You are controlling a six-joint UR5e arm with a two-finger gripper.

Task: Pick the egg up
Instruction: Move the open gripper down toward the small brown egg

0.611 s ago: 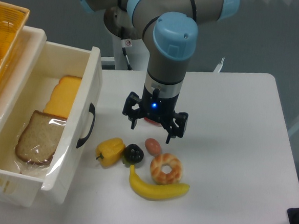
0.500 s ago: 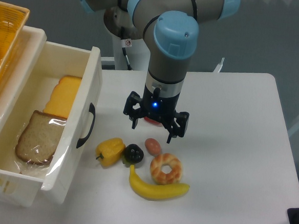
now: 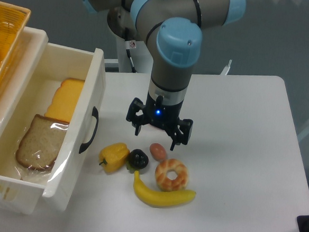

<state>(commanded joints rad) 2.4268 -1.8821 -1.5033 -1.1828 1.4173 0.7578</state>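
Observation:
The egg (image 3: 158, 150) is a small pinkish-brown oval lying on the white table, between a dark round fruit and a ring-shaped pastry. My gripper (image 3: 157, 137) hangs well above and slightly behind the egg, its two black fingers spread wide apart with nothing between them. One fingertip (image 3: 137, 128) points down to the egg's left, the other to its right. The bright red item is hidden behind the gripper body.
A yellow pepper (image 3: 114, 155), the dark fruit (image 3: 138, 158), the pastry (image 3: 171, 174) and a banana (image 3: 162, 194) crowd around the egg. A white open drawer (image 3: 91, 90) with bread (image 3: 40, 142) and cheese stands at the left. A yellow basket (image 3: 3, 36) sits at the far left.
The gripper has shifted a little to the left and slightly down; it now covers the red item that showed beneath it. The objects on the table have not moved.

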